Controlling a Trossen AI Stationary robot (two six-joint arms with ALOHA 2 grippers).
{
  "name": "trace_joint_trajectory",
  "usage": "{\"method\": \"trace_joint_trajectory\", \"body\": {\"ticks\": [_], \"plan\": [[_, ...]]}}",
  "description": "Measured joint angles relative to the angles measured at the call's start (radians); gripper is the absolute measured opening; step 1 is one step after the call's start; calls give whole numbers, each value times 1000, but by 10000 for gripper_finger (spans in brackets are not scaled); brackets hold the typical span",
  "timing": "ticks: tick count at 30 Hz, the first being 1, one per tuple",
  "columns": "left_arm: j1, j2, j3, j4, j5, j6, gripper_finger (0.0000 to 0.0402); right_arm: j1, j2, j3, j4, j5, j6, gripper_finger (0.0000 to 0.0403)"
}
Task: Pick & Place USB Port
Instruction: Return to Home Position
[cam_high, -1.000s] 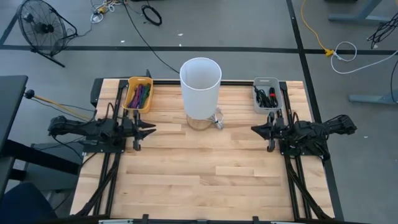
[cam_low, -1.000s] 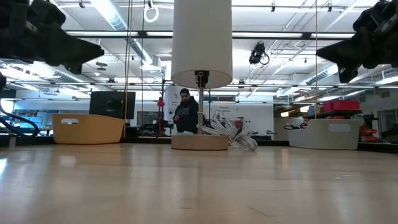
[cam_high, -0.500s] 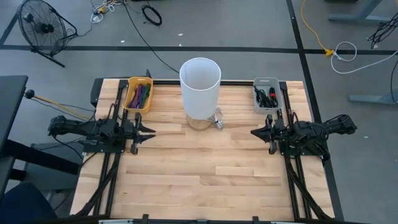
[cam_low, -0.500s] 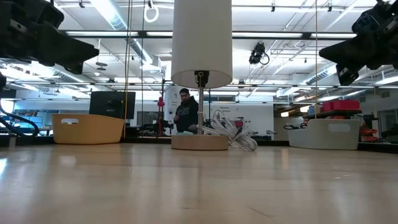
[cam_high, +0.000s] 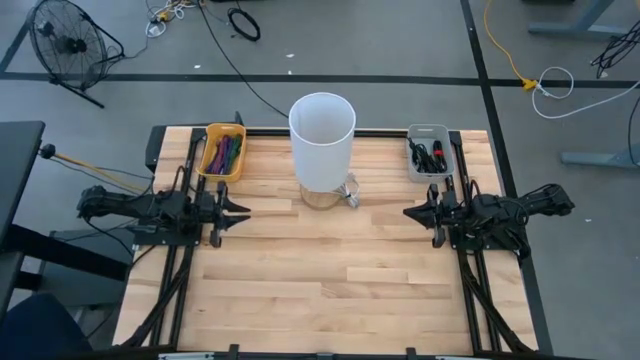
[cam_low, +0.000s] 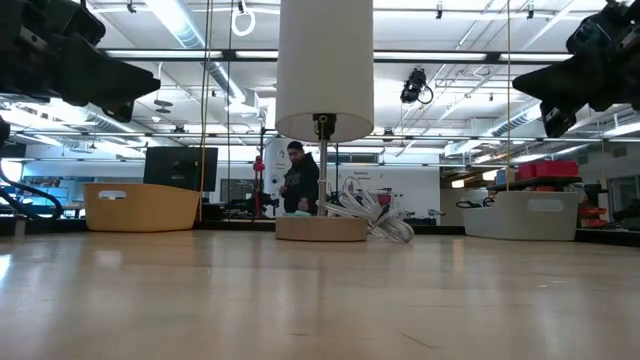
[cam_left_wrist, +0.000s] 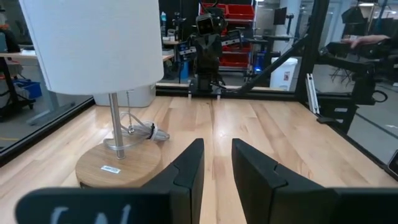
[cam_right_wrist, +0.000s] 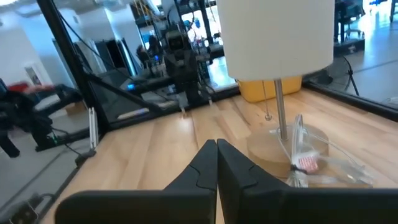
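A lamp with a white shade (cam_high: 322, 128) stands on its round wooden base (cam_left_wrist: 118, 167) at the middle of the table's far half. A bundled white cable (cam_high: 350, 193) lies against the base; it also shows in the right wrist view (cam_right_wrist: 301, 163). No USB port shows apart from it. My left gripper (cam_high: 240, 209) hovers at the table's left side, pointing at the lamp, open and empty (cam_left_wrist: 217, 146). My right gripper (cam_high: 408, 211) hovers at the right side, pointing at the lamp, shut and empty (cam_right_wrist: 216, 144).
A yellow bin (cam_high: 223, 152) with coloured cables stands at the far left, and a grey bin (cam_high: 430, 152) with black cables at the far right. Bare wooden tabletop (cam_high: 330, 270) lies between the arms and toward the near edge. A person (cam_low: 300, 180) stands in the room beyond.
My left gripper has shifted slightly and its fingers have stayed as far apart as before. The lamp and cable have stayed where they were.
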Motion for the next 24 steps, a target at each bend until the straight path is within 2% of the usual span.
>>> {"method": "trace_joint_trajectory", "body": {"ticks": [3,12,18,24], "plan": [[-13,0,0,1,0,0,85,-10,-7,-37,108,-2,0,5],[-2,-2,-2,5,5,-1,85,-134,-14,-37,120,-23,0,5],[101,-25,-32,91,20,-2,85,-209,-15,-37,110,-25,0,5],[172,-25,-32,110,20,-2,85,-198,-15,-37,117,-19,0,5]]}}
